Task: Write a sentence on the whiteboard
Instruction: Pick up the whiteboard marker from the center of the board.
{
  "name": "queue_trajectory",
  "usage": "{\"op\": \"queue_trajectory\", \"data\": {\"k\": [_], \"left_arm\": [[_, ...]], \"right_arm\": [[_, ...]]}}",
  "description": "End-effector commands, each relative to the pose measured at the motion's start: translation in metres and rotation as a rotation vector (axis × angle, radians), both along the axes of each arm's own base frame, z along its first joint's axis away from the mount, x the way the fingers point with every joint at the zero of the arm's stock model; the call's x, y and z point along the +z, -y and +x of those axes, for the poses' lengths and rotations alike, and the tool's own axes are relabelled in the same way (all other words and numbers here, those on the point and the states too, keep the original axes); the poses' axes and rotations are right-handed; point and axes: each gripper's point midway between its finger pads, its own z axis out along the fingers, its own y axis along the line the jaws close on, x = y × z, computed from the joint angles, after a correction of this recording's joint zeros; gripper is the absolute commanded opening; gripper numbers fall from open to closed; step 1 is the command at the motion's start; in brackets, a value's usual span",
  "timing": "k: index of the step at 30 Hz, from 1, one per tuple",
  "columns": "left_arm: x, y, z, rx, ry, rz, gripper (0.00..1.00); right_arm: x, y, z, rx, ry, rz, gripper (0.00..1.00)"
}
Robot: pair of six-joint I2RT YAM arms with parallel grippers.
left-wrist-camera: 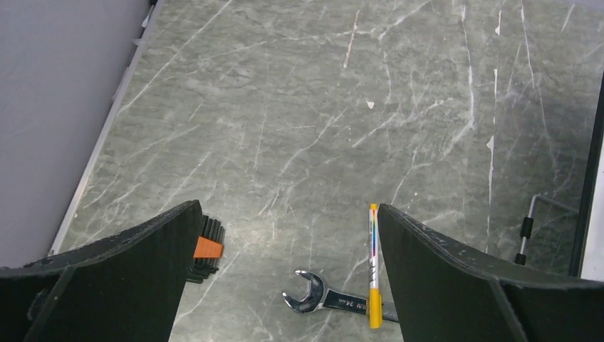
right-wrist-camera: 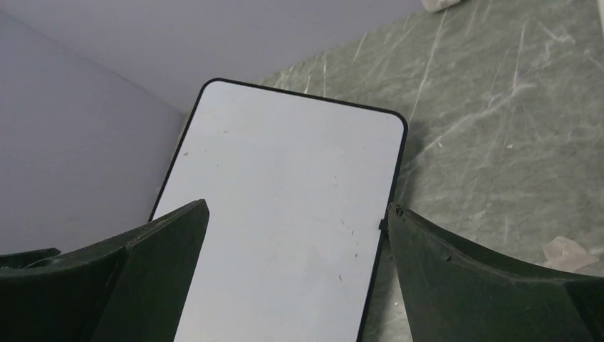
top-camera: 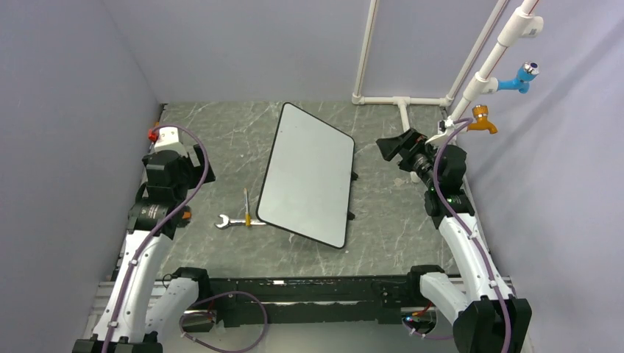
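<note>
Overhead view of a dark marbled table [top-camera: 221, 132] with two robot arms at its near edge. The whiteboard [top-camera: 309, 176] lies in the middle of the table, turned at an angle, its near corner towards the right. Its surface is blank apart from a few faint specks; no sentence is on it yet.

Just left of the board lies a marker [left-wrist-camera: 373, 263] with a yellow end, resting across the handle of a silver wrench [left-wrist-camera: 320, 299].

The left gripper [left-wrist-camera: 286, 210] hovers above the table with its fingers spread wide and nothing between them, the marker near its right finger. The right gripper [right-wrist-camera: 298, 206] hangs to the right of the board, also spread and empty.

The task looks to be at its start: fetching the pen. The next move likely calls for the left gripper to lower over the marker and pinch it clear of the wrench.
</note>
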Motion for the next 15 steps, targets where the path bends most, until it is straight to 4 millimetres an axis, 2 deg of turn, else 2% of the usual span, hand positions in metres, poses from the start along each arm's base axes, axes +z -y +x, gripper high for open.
{"op": "queue_trajectory", "data": {"k": [1,5,9,15], "left_arm": [[0.014,0.007,0.005,-0.031,0.014,0.011,0.99],[0.009,0.011,0.008,-0.037,-0.010,0.004,0.99],[0.001,0.017,0.013,-0.060,-0.036,-0.009,0.99],[-0.032,0.026,0.020,-0.134,-0.107,0.013,0.99]], "right_arm": [[0.001,-0.004,-0.002,0.014,-0.018,0.035,1.00],[-0.020,-0.004,-0.003,0.019,-0.138,0.008,1.00],[-0.031,-0.005,-0.006,0.044,-0.192,-0.019,1.00],[-0.047,-0.007,-0.013,0.077,-0.274,-0.064,1.00]]}}
